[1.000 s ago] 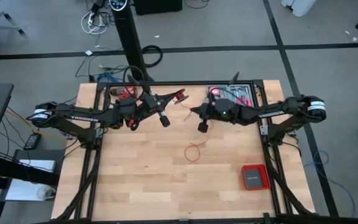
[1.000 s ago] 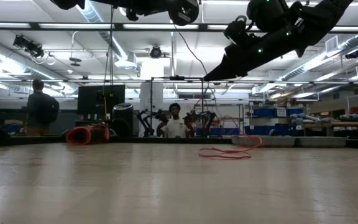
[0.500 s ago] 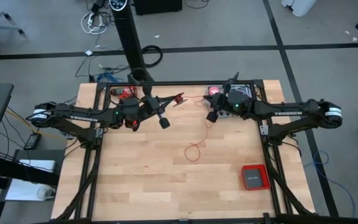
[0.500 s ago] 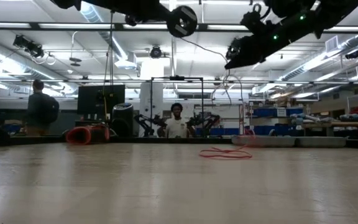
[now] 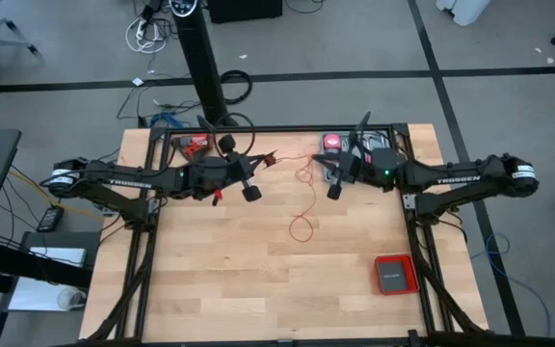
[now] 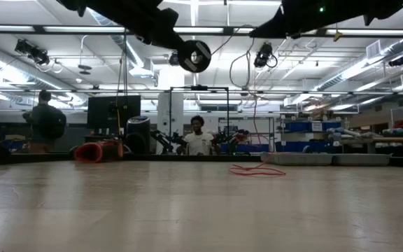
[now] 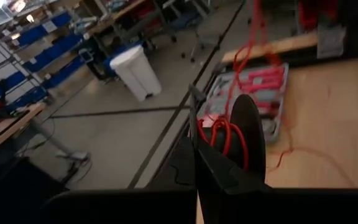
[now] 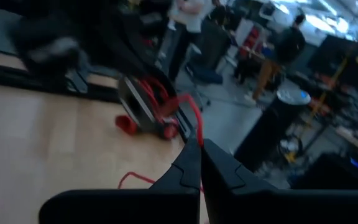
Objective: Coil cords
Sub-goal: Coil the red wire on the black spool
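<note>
Cord (image 5: 303, 198), thin and red, runs from my left tool (image 5: 251, 179) across to my right tool (image 5: 332, 180), then sags to a loose loop on the tabletop (image 5: 258, 280). The right tool is clamped on it, the left on a black spool with a few turns wound on. If I pull apart too hard the strand could slip out or the turns could spill.

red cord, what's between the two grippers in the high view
A thin red cord spans between the left gripper and right gripper, then hangs to a loop on the bare wooden table.
</note>
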{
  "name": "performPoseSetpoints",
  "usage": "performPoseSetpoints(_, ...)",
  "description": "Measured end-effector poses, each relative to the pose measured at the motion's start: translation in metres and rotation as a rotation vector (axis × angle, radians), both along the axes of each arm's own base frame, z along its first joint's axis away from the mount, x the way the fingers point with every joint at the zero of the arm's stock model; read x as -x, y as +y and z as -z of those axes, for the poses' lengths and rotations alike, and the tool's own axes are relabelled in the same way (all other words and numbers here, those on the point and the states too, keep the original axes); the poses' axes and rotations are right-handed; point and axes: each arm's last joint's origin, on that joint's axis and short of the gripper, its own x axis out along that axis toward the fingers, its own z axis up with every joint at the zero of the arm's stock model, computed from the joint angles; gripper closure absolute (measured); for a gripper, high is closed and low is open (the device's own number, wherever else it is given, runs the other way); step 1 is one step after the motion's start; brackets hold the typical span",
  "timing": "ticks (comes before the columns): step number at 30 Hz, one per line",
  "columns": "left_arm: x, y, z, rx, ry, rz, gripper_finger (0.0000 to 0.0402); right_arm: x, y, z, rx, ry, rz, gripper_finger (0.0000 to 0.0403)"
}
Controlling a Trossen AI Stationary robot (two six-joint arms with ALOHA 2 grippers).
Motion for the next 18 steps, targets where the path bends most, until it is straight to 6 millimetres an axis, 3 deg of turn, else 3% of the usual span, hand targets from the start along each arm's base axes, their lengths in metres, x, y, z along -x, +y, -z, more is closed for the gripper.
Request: performPoseSetpoints(18, 0.002, 0.002, 0.004, -0.024, 0.067, -0.032, 0.0401, 0.001, 0.018, -0.011, 0.05, -0.081, -0.05, 0.0403)
